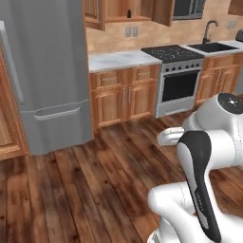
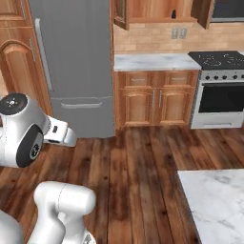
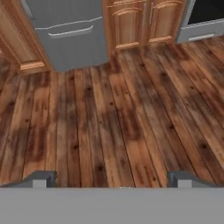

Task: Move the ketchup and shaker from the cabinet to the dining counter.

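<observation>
Two dark fingertips of the tool are standing wide apart at the bottom of the hand view, with nothing between them. The tool is looking down at the wooden floor, whose dark planks are running toward a grey fridge and the lower cabinets beside it.

In the left base view the white arm is rising folded at the lower right, well back from the kitchen wall. Beyond the floor, a small marble counter is sitting between the fridge and a stove, and a sink with a dark faucet is lying further right.

Above that counter the cabinet is hanging with its doors open, and the shaker, a small dark shape, is standing on its shelf. I cannot make out the ketchup.

In the right base view a corner of the dining counter is showing at the lower right, bare.
</observation>
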{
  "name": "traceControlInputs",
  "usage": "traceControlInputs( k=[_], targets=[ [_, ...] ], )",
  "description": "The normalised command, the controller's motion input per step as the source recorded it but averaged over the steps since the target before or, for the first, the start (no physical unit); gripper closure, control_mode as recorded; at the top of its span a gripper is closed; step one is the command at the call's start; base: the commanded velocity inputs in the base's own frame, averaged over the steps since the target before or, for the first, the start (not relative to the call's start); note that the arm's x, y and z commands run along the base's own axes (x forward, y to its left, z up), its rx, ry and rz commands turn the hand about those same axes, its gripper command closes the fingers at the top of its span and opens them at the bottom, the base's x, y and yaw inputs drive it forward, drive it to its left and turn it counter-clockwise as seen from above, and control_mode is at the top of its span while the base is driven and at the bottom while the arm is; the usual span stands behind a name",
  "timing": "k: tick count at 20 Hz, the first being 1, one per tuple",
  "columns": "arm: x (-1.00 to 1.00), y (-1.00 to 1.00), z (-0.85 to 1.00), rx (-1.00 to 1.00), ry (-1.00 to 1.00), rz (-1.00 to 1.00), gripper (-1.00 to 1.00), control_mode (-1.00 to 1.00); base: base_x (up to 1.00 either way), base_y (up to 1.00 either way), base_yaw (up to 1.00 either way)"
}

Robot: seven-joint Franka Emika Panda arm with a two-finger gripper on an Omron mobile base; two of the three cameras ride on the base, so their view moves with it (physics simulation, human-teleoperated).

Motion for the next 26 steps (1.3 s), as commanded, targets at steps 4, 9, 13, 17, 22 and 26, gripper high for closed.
traceControlInputs(
  k=[4,9,13,17,22,26],
  targets=[
    [0.00,0.00,0.00,0.00,0.00,0.00,-1.00,1.00,0.35,0.18,-0.71],
    [0.00,0.00,0.00,0.00,0.00,0.00,-1.00,1.00,0.51,0.23,-0.57],
    [0.00,0.00,0.00,0.00,0.00,0.00,-1.00,1.00,0.82,0.29,-0.24],
    [0.00,0.00,0.00,0.00,0.00,0.00,-1.00,1.00,0.88,0.34,-0.09],
    [0.00,0.00,0.00,0.00,0.00,0.00,-1.00,1.00,0.72,0.41,0.00],
    [0.00,0.00,0.00,0.00,0.00,0.00,-1.00,1.00,0.92,0.25,-0.02]
  ],
)
